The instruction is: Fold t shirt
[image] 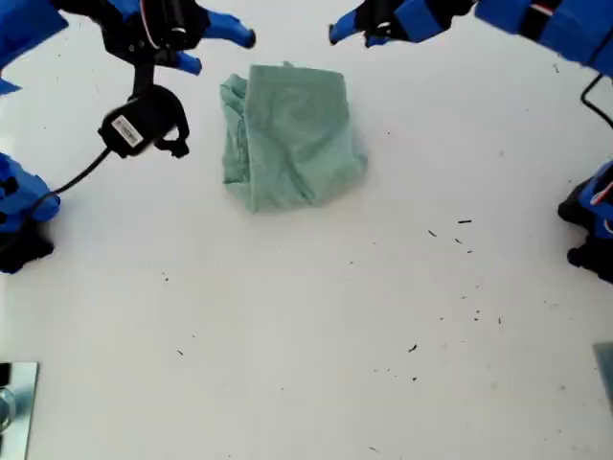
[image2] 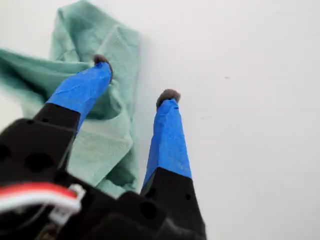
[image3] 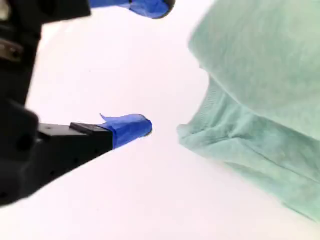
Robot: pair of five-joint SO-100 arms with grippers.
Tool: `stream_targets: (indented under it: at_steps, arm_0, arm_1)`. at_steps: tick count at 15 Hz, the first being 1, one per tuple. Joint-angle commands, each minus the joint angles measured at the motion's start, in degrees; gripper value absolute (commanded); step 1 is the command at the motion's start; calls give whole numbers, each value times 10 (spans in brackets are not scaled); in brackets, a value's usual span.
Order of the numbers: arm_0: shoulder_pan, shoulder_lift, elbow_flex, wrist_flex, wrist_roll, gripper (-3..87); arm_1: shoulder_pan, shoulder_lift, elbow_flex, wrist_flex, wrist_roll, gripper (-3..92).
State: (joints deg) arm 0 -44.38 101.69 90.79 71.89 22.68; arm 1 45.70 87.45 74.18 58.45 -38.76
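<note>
The t shirt [image: 292, 134] lies bunched into a rough rectangle on the white table, at the back centre of the exterior view, with layered folds along its left edge in that view. My first gripper [image: 350, 34] hovers open by the shirt's far right corner in the exterior view. In the first wrist view its fingers [image2: 136, 77] are spread, one tip over the t shirt [image2: 110, 145] and one over bare table. My second gripper [image: 222, 52] is open beside the far left corner. In the second wrist view the gripper [image3: 155, 65] stands apart from the t shirt [image3: 260, 75].
A black wrist camera with its cable [image: 144, 125] hangs on the second arm, left of the shirt in the exterior view. The arm bases stand at the exterior view's left edge [image: 24, 220] and right edge [image: 594, 220]. A metal object [image: 14, 402] sits at its bottom-left corner.
</note>
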Motion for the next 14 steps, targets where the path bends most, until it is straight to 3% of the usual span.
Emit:
stream_targets:
  at_steps: [1, 5, 7, 8, 9, 11, 13, 14]
  arm_0:
    - [-44, 121, 92, -18, -10, 330]
    - [-51, 400, 413, -123, -12, 294]
    - [-4, 555, 546, -138, -40, 261]
    - [32, 643, 618, -150, -70, 233]
    - [77, 744, 692, -175, -94, 214]
    - [157, 932, 820, -183, -163, 186]
    - [213, 1050, 903, -131, -227, 192]
    - [239, 1045, 939, -142, -227, 182]
  arm_1:
    - [62, 137, 74, -29, -3, 186]
    - [120, 399, 354, 6, -46, 164]
    - [109, 604, 547, 23, -38, 146]
    - [85, 727, 650, 20, -24, 80]
    - [51, 864, 754, 22, 3, 29]
    - [-20, 1131, 931, 113, 91, 27]
    - [-84, 1136, 1013, 145, 138, 27]
    - [-97, 1135, 1042, 149, 192, 27]
